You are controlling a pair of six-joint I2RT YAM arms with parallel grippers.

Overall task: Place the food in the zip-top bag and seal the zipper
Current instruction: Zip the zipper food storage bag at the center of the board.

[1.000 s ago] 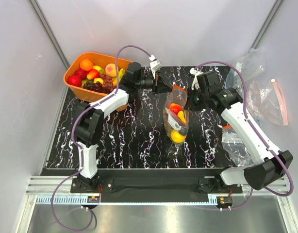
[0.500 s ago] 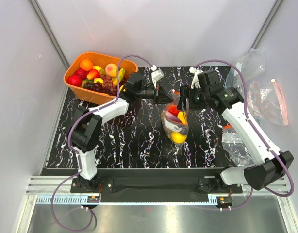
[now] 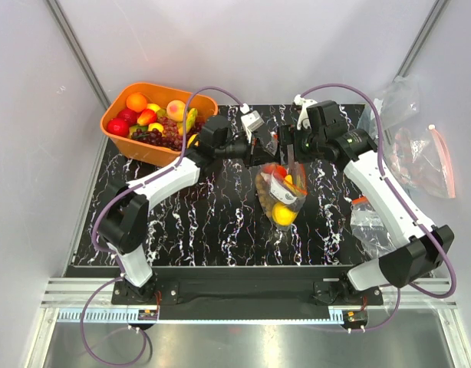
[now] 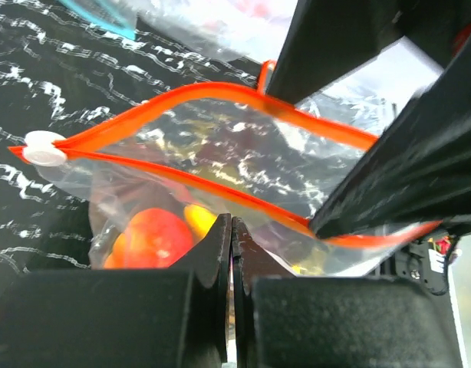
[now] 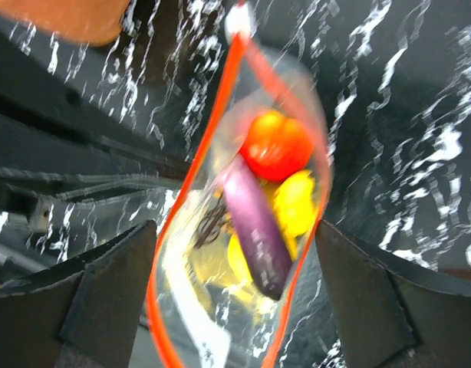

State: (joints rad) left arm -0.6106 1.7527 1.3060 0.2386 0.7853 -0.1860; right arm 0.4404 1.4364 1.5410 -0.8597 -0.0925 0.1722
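Observation:
The zip-top bag (image 3: 281, 195) hangs over the black marbled mat with its mouth open. Inside are a red fruit (image 5: 277, 144), a purple eggplant (image 5: 255, 230) and yellow pieces (image 5: 297, 203). The orange-red zipper (image 4: 220, 90) gapes in a lens shape, with its white slider (image 4: 42, 148) at one end. My left gripper (image 3: 265, 151) is shut, its tips (image 4: 232, 222) pinching the near lip of the bag. My right gripper (image 3: 291, 149) is open above the mouth. Its fingers (image 5: 113, 291) stand on either side of the bag without touching it.
An orange basket (image 3: 116, 115) full of fruit stands at the mat's back left corner. Other clear bags lie off the mat on the right (image 3: 419, 157) and at its right edge (image 3: 373, 226). Grey walls close in on both sides.
My right gripper has opened, let go of the bag and shifted slightly toward the back over its mouth. The left arm has moved slightly toward the near side with the bag's lip, and the bag has sagged.

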